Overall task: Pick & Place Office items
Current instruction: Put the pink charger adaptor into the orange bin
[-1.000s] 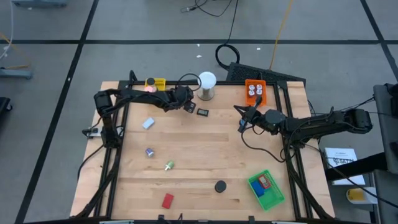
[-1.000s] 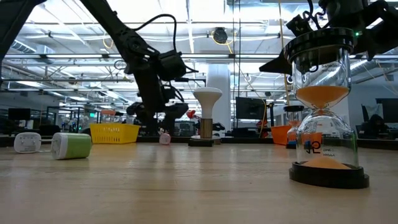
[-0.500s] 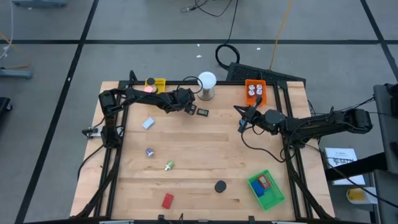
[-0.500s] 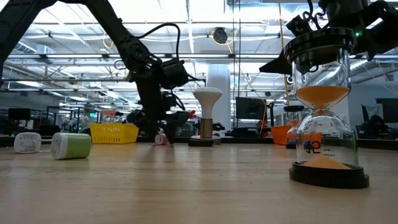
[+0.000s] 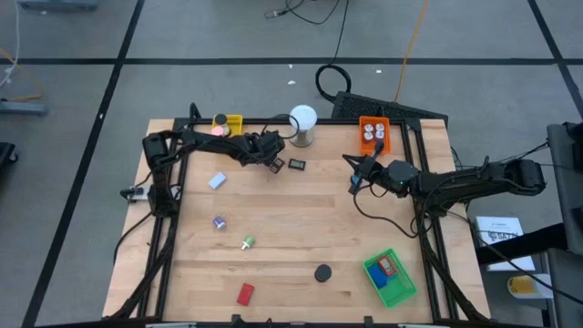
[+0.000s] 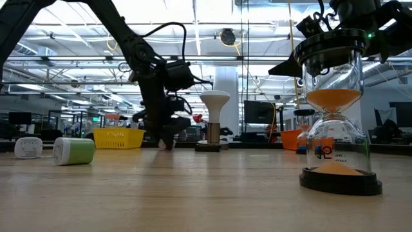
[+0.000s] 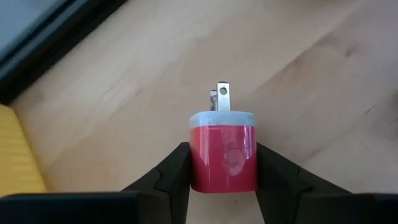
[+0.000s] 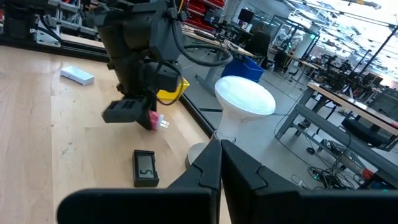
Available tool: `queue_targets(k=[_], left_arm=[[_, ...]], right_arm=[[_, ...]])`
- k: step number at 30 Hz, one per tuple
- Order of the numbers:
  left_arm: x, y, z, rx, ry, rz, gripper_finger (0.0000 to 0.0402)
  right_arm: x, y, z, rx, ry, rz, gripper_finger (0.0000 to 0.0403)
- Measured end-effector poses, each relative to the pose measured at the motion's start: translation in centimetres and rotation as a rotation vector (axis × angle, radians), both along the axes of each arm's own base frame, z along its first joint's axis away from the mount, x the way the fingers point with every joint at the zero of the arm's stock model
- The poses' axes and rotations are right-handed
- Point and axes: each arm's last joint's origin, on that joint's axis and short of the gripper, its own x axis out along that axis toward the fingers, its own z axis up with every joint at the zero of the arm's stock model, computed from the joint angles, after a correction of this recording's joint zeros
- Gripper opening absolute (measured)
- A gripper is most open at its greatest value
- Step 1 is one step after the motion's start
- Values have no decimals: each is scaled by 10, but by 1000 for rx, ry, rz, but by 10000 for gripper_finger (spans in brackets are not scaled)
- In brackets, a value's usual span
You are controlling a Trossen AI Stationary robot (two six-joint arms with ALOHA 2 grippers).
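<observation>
A pink-red wall plug (image 7: 222, 151) with two metal prongs (image 7: 220, 98) sits between the fingers of my left gripper (image 5: 271, 163), close to the table's far edge beside the yellow tray (image 5: 229, 123). The right wrist view shows the same plug (image 8: 155, 120) under that gripper (image 8: 132, 111). My right gripper (image 8: 221, 167) hangs shut and empty over the table's right half. Loose on the wood lie a pale blue block (image 5: 217, 180), a purple bit (image 5: 219, 222), a green-white bit (image 5: 247, 242), a black round piece (image 5: 322, 272) and a red block (image 5: 245, 293). My left gripper pinches the plug's two flat sides (image 7: 194, 155) between its two fingers, which slant down from the table's left. The prongs point away past the fingertips. The plug is low over the table; whether it rests on the wood I cannot tell.
A small black display (image 5: 297, 164) lies just right of the left gripper, with the white ball on its metal base (image 5: 302, 124) behind it. An orange tray (image 5: 373, 134) stands far right and a green tray (image 5: 390, 278) near right. An hourglass (image 6: 335, 109) stands close to the low camera.
My left gripper has rolled about its own axis and its fingers have closed in on the pink-red plug, taking hold of it. The plug, which showed beside the fingers before, now sits between them.
</observation>
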Motion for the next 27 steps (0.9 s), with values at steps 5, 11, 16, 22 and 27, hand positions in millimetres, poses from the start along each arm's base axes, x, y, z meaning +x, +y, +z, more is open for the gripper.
queue_targets(k=[5,11,16,22,27], left_arm=[[-2,-11,8,83,-65,-58,143],[-15,-38,9,134,-331,-293,144],[-20,-61,11,88,-653,-619,142],[-15,-81,14,-22,-784,-829,144],[-10,-96,22,-54,-866,-990,143]], right_arm=[[0,0,0,1,-1,-1,0],[0,0,1,23,-31,-2,0],[2,4,0,98,-48,141,0],[15,7,7,244,46,208,30],[41,22,8,215,169,363,103]])
